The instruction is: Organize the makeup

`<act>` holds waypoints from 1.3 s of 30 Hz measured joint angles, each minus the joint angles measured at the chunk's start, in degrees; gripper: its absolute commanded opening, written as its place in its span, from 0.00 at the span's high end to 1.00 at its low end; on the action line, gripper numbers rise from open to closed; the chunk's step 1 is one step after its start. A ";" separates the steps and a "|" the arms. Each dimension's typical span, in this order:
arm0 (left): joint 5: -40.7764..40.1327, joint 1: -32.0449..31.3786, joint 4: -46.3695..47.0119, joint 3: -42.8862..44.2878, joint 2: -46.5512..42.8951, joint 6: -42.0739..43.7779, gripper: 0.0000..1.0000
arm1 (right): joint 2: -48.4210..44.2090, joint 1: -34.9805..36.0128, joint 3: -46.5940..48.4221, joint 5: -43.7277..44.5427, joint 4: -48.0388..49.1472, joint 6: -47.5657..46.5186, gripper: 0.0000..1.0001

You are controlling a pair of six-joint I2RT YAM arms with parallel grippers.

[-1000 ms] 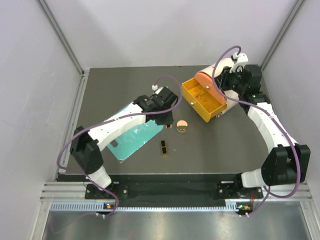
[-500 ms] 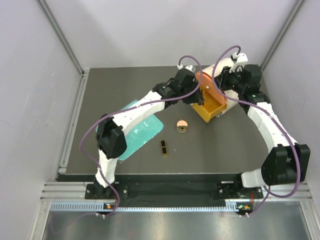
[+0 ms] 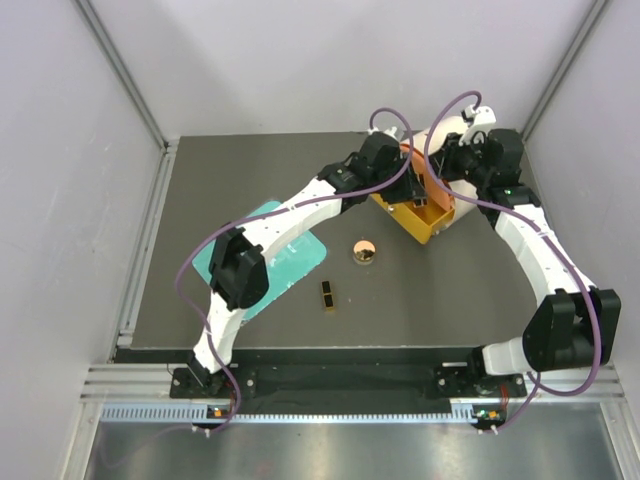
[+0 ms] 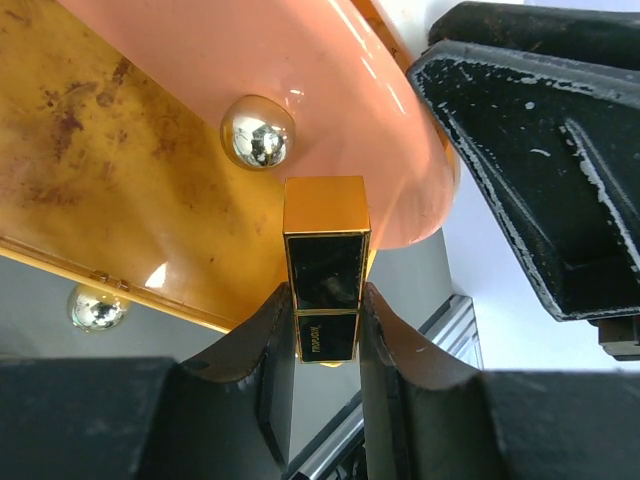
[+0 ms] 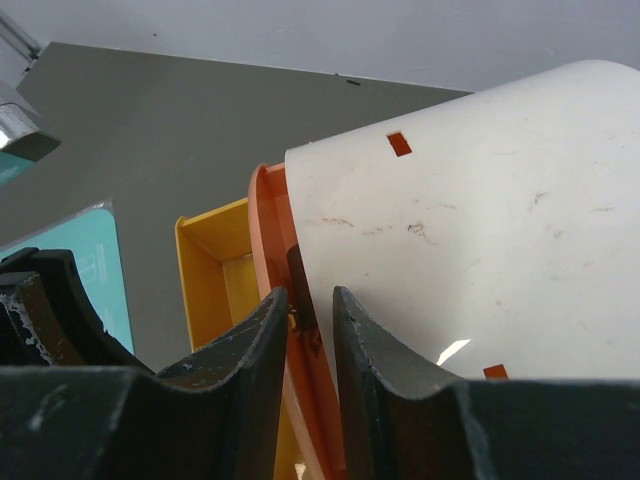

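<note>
left gripper (image 4: 325, 300): closed narrowly on the black-and-gold case (image 4: 325, 255); gripped at the lower end, leaving the gold-capped end projecting forward to enter first.
black-and-gold case: upright between the fingers, above the yellow drawer (image 3: 425, 215), just beside the orange front plate (image 5: 268, 230) and its chrome knob (image 4: 258, 132); not yet released.
right gripper (image 5: 310, 300): jaws drawn close, astride the edge of the orange front plate on the white drum (image 5: 480, 230); apparently clamped there, presumably to steady the drum during loading.
yellow drawer: pulled out toward the table centre, open side up, allowing access from above.
round compact (image 3: 364, 250): on the table (image 3: 480, 300), near the drawer front, apart from both arms; awaiting pickup.
loose palette (image 3: 328, 295): flat on the table, near the teal tray (image 3: 290, 262), not on it.
next move (judgement): lower into the drawer interior, clear of the plate and knob, then open.
risk (judgement): tall, narrow case liable to tip or catch on the drawer wall if released high.
</note>
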 measured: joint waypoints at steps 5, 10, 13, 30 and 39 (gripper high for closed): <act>0.52 0.00 0.04 0.00 0.07 -0.44 0.67 | 0.00 0.11 0.04 0.17 -0.02 -0.02 0.73; 1.42 0.00 0.26 -0.55 0.07 -0.57 0.52 | 0.07 0.17 0.35 0.28 -0.24 -0.02 0.73; 1.92 0.00 0.22 -1.18 0.07 -0.44 0.39 | 0.07 0.20 0.35 0.39 -0.24 -0.02 0.73; -4.20 0.02 -0.04 -9.84 -12.17 5.27 0.26 | 0.26 0.24 0.37 0.37 -0.24 -0.02 0.73; -11.02 0.46 -11.87 -20.50 -27.80 6.16 0.27 | 0.26 0.24 0.35 0.39 -0.24 -0.02 0.73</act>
